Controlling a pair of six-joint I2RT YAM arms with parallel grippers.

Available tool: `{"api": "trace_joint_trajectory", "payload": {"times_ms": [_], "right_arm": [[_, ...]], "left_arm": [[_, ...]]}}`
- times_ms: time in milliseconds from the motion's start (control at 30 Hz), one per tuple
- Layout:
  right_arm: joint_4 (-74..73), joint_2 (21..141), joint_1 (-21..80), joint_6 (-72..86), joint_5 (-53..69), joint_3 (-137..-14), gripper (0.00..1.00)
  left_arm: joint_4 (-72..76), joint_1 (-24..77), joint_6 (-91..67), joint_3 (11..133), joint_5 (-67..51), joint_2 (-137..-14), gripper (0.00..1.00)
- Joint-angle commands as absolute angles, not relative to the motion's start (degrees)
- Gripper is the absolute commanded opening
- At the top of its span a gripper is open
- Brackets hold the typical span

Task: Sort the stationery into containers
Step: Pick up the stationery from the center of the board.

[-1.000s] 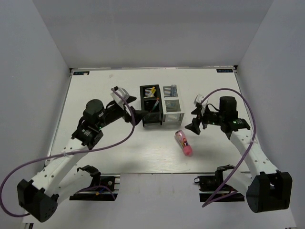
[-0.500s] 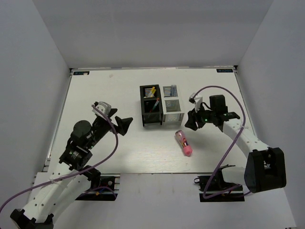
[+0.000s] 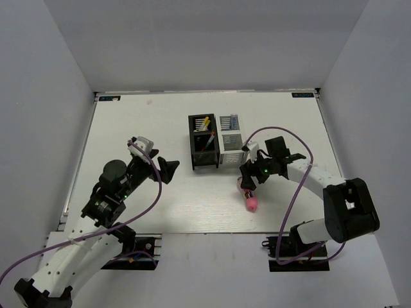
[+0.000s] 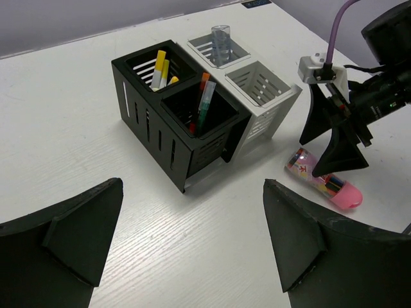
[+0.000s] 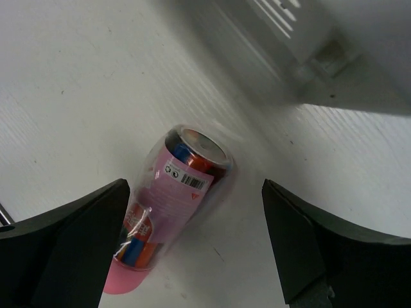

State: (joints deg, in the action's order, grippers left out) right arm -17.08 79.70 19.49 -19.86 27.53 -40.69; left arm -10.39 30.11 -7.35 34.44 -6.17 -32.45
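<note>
The containers (image 3: 217, 149) are a block of two black bins (image 4: 173, 122) and two white bins (image 4: 266, 106) mid-table. Yellow-tipped sticks (image 4: 158, 67) stand in the far black bin and pens (image 4: 204, 102) in the near black one. A clear tube (image 4: 220, 45) stands in the far white bin. A stubby pink tube (image 5: 173, 205) lies on the table in front of the block's right end. My right gripper (image 5: 196, 237) hangs open over it, fingers on either side, not closed on it. My left gripper (image 4: 192, 237) is open and empty, left of the block.
The near white bin (image 4: 263, 83) shows nothing inside. The white bin's corner (image 5: 289, 25) stands close beyond the pink tube (image 3: 249, 196). Grey walls enclose the white table (image 3: 141, 128) on three sides. Purple cables loop beside both arms.
My right gripper has swung left and down from beside the white bins to over the pink tube. My left arm drew back from the black bins, then held still.
</note>
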Motion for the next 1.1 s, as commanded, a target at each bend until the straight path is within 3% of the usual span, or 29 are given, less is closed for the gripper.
{"api": "trace_joint_trajectory", "payload": {"times_ms": [0, 233, 400, 600, 800, 900, 933, 1067], "right_arm": [[-14.5, 80.59, 21.35, -18.81, 25.66, -39.99, 0.9], [-12.74, 82.09, 23.46, -17.32, 25.49, -39.81, 0.9], [-13.62, 79.91, 24.87, -17.66, 22.59, -38.94, 0.78], [-17.4, 80.06, 27.59, -17.4, 20.13, -40.69, 0.77], [-19.33, 82.62, 28.3, -18.36, 19.68, -41.57, 0.56], [-21.18, 83.05, 29.09, -19.68, 20.65, -42.36, 0.42], [-22.92, 83.75, 29.35, -20.47, 21.26, -42.36, 0.3], [-27.77, 84.2, 30.23, -24.34, 26.6, -45.51, 0.1]], "left_arm": [[-11.25, 29.79, -7.12, 34.8, -6.06, -32.87, 1.0], [-11.25, 29.79, -6.59, 34.8, -6.59, -33.4, 1.0], [-11.25, 29.79, -6.59, 34.8, -6.59, -33.4, 1.0], [-11.25, 29.79, -6.06, 34.8, -6.59, -33.4, 1.0], [-11.25, 29.79, -6.06, 34.8, -6.59, -32.78, 1.0], [-11.25, 29.79, -6.06, 34.8, -6.59, -32.78, 1.0], [-11.25, 29.79, -6.06, 34.8, -6.59, -32.78, 1.0], [-11.25, 29.79, -6.06, 34.8, -6.59, -32.78, 1.0]]}}
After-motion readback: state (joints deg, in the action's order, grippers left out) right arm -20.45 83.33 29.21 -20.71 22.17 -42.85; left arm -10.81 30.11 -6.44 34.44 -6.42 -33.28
